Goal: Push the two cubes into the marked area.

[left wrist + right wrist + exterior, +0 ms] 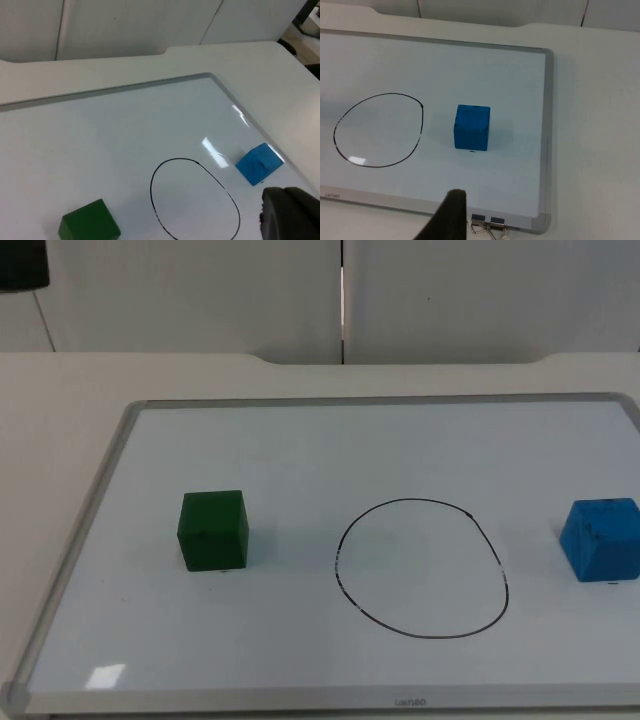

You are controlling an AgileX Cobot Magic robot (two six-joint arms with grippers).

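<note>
Green cube [213, 529] left of black hand-drawn oval [421, 569] on whiteboard [300, 440]; blue cube [600, 539] right, both outside. Left gripper [290, 216], right gripper [449, 215] raised; finger state: left shut, right cannot tell. Each cube nearer same-side arm.

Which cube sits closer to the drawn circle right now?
The blue cube looks slightly closer to the drawn circle, on its right side by the whiteboard edge; the green cube stands farther off, to its left.

Blue cube [601, 539] edge-cropped, top view
</note>
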